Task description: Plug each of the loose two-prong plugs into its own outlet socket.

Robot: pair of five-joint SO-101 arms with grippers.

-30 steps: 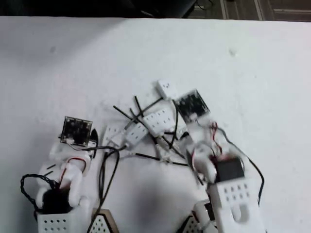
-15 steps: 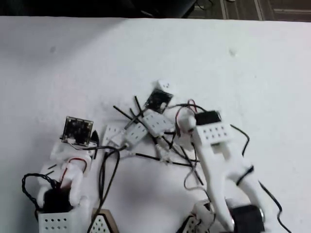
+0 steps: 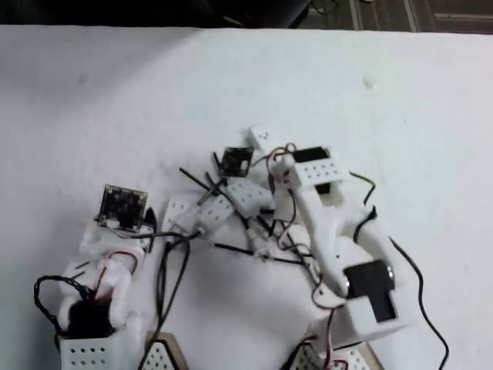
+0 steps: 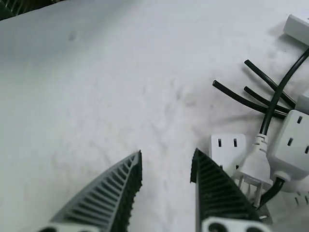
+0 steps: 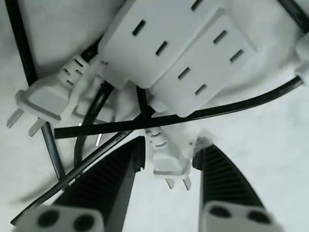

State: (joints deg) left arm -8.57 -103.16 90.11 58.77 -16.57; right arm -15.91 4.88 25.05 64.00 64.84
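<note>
Several white outlet blocks [image 3: 250,193] lie in a heap with black cords [image 3: 231,248] in the middle of the white table [image 3: 370,116]. My right arm [image 3: 320,200] stretches over this heap. In the right wrist view, my right gripper [image 5: 166,145] is open, and a white two-prong plug [image 5: 166,162] lies between its fingers, prongs pointing away from the outlet blocks [image 5: 178,48]. A second loose plug [image 5: 41,104] rests beside them. My left gripper [image 4: 166,162] is open over bare table, close to a small outlet [image 4: 227,147] and a white plug [image 4: 253,169].
Loose black cord ends [image 4: 251,94] stick out from the heap. One small outlet block [image 3: 262,137] sits apart at the far side of the heap. My left arm [image 3: 108,262] stands at the near left. The table's far half is bare.
My right arm has swung out from the near edge, forward and to the left, so its gripper is now over the outlet heap. The left arm has kept still.
</note>
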